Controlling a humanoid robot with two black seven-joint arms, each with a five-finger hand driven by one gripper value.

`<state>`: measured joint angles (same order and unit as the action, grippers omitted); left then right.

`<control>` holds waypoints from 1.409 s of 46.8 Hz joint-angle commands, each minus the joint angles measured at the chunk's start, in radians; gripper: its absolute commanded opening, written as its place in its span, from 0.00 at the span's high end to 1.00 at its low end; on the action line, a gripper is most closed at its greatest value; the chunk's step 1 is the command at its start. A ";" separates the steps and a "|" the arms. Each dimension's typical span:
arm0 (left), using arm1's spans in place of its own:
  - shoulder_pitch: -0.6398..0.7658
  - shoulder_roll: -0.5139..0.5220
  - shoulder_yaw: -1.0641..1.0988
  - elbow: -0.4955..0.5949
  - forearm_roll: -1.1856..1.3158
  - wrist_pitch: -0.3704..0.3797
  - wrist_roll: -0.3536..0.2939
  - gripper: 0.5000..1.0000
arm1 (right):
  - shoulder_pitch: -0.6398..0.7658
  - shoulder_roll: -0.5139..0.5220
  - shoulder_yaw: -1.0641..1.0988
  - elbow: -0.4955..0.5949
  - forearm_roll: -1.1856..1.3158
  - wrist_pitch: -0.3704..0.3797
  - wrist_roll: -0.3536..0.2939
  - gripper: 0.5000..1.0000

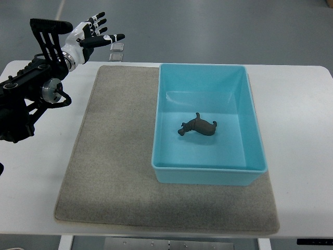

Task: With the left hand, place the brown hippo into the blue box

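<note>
A small brown hippo (199, 126) lies on the floor of the light blue box (252, 130), near its middle. The box stands on the right part of a grey mat (112, 156). My left hand (96, 34) is raised at the far left corner of the table, well away from the box, its fingers spread and holding nothing. The left arm (31, 91) reaches in from the left edge. No right arm shows.
The white table (302, 120) carries the mat and box. A small clear square object (116, 55) sits at the table's far edge just beyond the mat. Grey floor lies past the table.
</note>
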<state>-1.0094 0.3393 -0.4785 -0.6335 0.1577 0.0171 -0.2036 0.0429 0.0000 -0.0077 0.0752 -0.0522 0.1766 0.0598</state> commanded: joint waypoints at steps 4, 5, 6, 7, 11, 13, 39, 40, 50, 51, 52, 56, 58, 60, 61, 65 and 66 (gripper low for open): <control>0.000 0.001 -0.002 0.025 -0.184 -0.002 0.009 0.01 | 0.000 0.000 0.000 0.000 0.000 0.000 0.000 0.13; 0.000 0.001 -0.002 0.029 -0.204 -0.003 0.009 0.00 | 0.000 0.000 0.000 0.000 0.000 0.000 0.000 0.13; 0.002 0.000 -0.003 0.034 -0.223 -0.008 0.009 0.00 | 0.000 0.000 0.000 0.000 0.000 0.000 0.000 0.13; 0.003 0.001 -0.005 0.037 -0.242 -0.015 0.009 0.00 | 0.000 0.000 0.000 0.000 0.000 0.000 0.000 0.13; 0.005 0.001 -0.008 0.048 -0.314 -0.038 0.009 0.00 | 0.000 0.000 0.000 0.000 0.000 0.000 0.000 0.13; 0.006 0.001 -0.009 0.049 -0.346 -0.066 0.009 0.00 | 0.000 0.000 0.000 0.000 0.000 0.000 0.000 0.13; 0.110 -0.033 -0.140 0.071 -0.428 -0.413 0.000 0.00 | 0.000 0.000 0.000 0.000 0.000 0.000 0.000 0.13; 0.112 -0.037 -0.143 0.071 -0.428 -0.419 -0.002 0.00 | 0.000 0.000 0.000 0.000 0.000 0.000 0.000 0.13; 0.118 -0.062 -0.161 0.078 -0.428 -0.411 -0.010 0.00 | 0.000 0.000 0.000 0.000 0.000 0.000 0.000 0.13; 0.118 -0.063 -0.166 0.081 -0.428 -0.408 -0.010 0.00 | 0.000 0.000 0.000 0.000 0.000 0.000 0.000 0.13; 0.118 -0.063 -0.172 0.086 -0.428 -0.408 -0.010 0.00 | 0.000 0.000 0.000 0.000 0.000 0.000 0.000 0.13; 0.117 -0.065 -0.193 0.112 -0.428 -0.408 -0.010 0.00 | 0.000 0.000 0.000 0.000 0.000 0.000 0.000 0.13; 0.117 -0.065 -0.200 0.118 -0.428 -0.410 -0.010 0.00 | 0.000 0.000 0.000 0.000 0.000 0.000 0.000 0.13; 0.115 -0.065 -0.200 0.118 -0.425 -0.410 -0.010 0.00 | 0.000 0.000 0.000 0.000 0.000 0.000 0.000 0.13; 0.115 -0.065 -0.200 0.118 -0.423 -0.410 -0.010 0.00 | 0.000 0.000 0.000 0.000 0.000 0.000 0.000 0.13; 0.117 -0.065 -0.200 0.120 -0.418 -0.410 -0.010 0.00 | 0.000 0.000 0.000 0.000 0.000 0.000 0.000 0.13; 0.117 -0.065 -0.200 0.121 -0.417 -0.410 -0.010 0.00 | 0.000 0.000 0.000 0.000 0.000 0.000 0.000 0.13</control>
<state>-0.8931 0.2746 -0.6782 -0.5147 -0.2622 -0.3920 -0.2134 0.0430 0.0000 -0.0077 0.0752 -0.0522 0.1765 0.0598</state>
